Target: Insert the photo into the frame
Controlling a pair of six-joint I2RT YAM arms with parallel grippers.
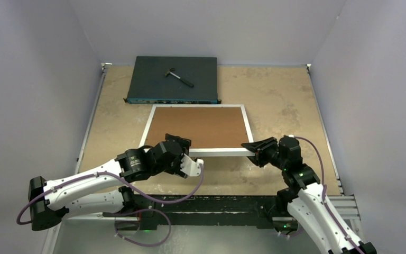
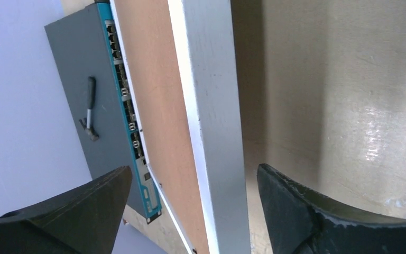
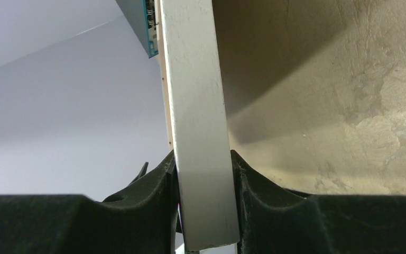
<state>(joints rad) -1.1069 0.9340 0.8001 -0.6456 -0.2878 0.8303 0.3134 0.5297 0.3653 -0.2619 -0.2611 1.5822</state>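
The frame [image 1: 198, 106], white-bordered, shows a brown backing board [image 1: 198, 127] on its upper face. Its near edge is raised off the table and casts a shadow below. My right gripper [image 1: 251, 147] is shut on the frame's near right corner; in the right wrist view both pads press the white edge [image 3: 193, 79] at my right gripper [image 3: 203, 159]. My left gripper [image 1: 182, 144] stands open astride the near edge further left. In the left wrist view the edge [image 2: 214, 106] passes between its fingers without touching, with my left gripper [image 2: 194, 169] wide apart. The photo is out of view.
A dark flat switch box [image 1: 153, 79] lies at the back of the table with a small hammer [image 1: 178, 76] on top; both also show in the left wrist view, box [image 2: 76, 79] and hammer [image 2: 89, 108]. Grey walls stand on three sides of the tan table [image 1: 280, 100].
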